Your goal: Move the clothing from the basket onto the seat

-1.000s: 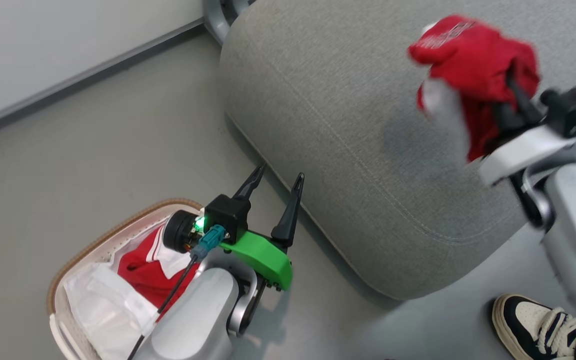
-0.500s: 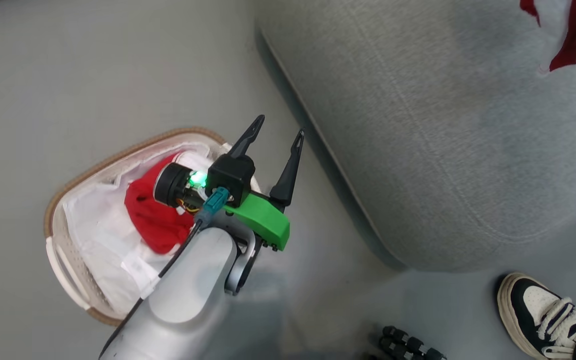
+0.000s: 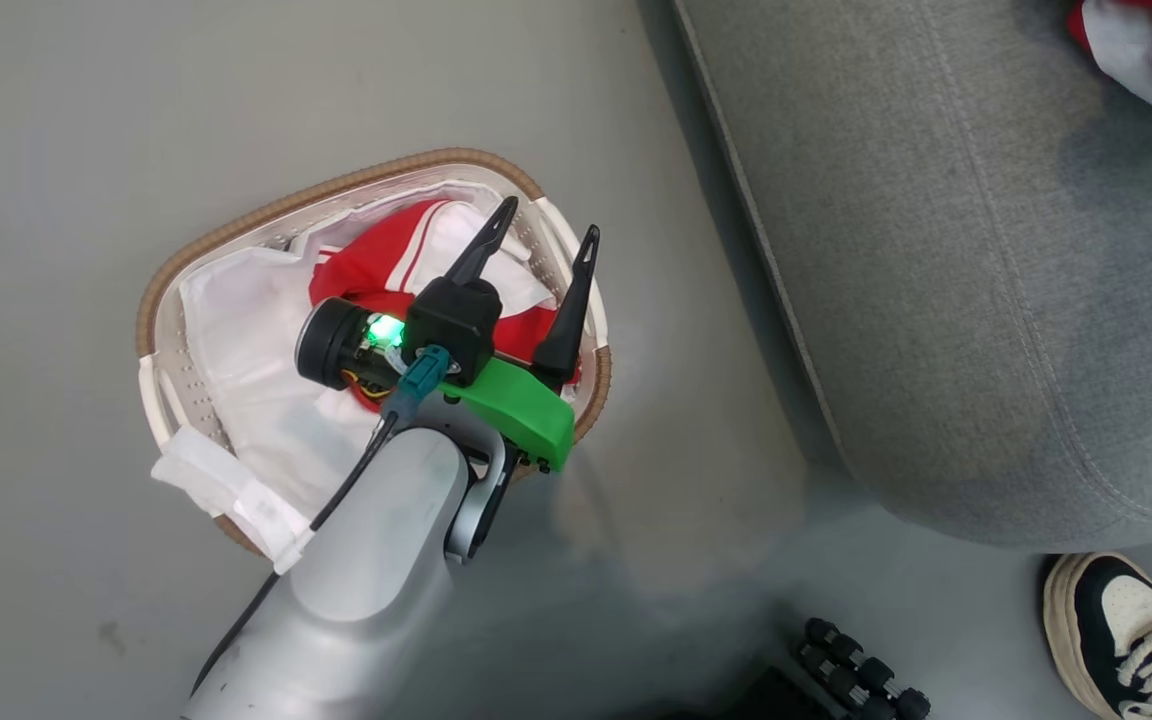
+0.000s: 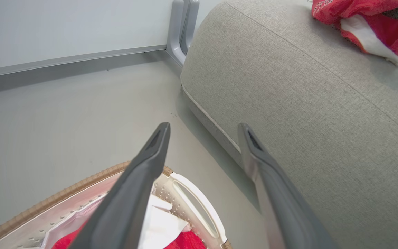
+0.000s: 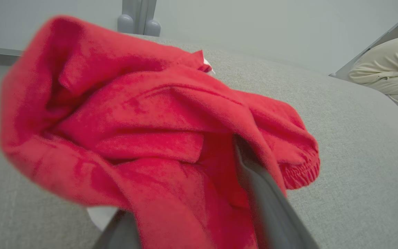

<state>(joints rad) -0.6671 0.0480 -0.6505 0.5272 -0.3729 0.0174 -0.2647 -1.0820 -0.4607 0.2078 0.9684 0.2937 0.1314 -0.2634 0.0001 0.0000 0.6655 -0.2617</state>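
Note:
The cream perforated basket (image 3: 236, 215) with a brown woven rim stands on the floor, its white liner holding a red jersey with white stripes (image 3: 376, 265). My left gripper (image 3: 549, 222) hovers open above the basket's right side with nothing between its fingers. In the left wrist view this gripper (image 4: 204, 127) points past the basket's handle (image 4: 199, 204) towards the grey seat (image 4: 306, 103). My right gripper (image 5: 192, 155) is opening on another bundle of red clothing (image 5: 143, 138) just over the seat (image 5: 351, 145). The cloth hides its fingertips. That bundle (image 3: 1136, 50) lies at the seat's far corner.
The seat (image 3: 936, 250) fills the right half of the head view, with a strip of bare floor between it and the basket. A person's black-and-white shoe (image 3: 1126, 630) stands at the lower right. A black ribbed part (image 3: 856, 670) shows at the bottom edge.
The head camera has swung, so the basket now sits mid-picture. My left gripper stands further over the basket than before. The right gripper's red bundle now shows at the top right corner.

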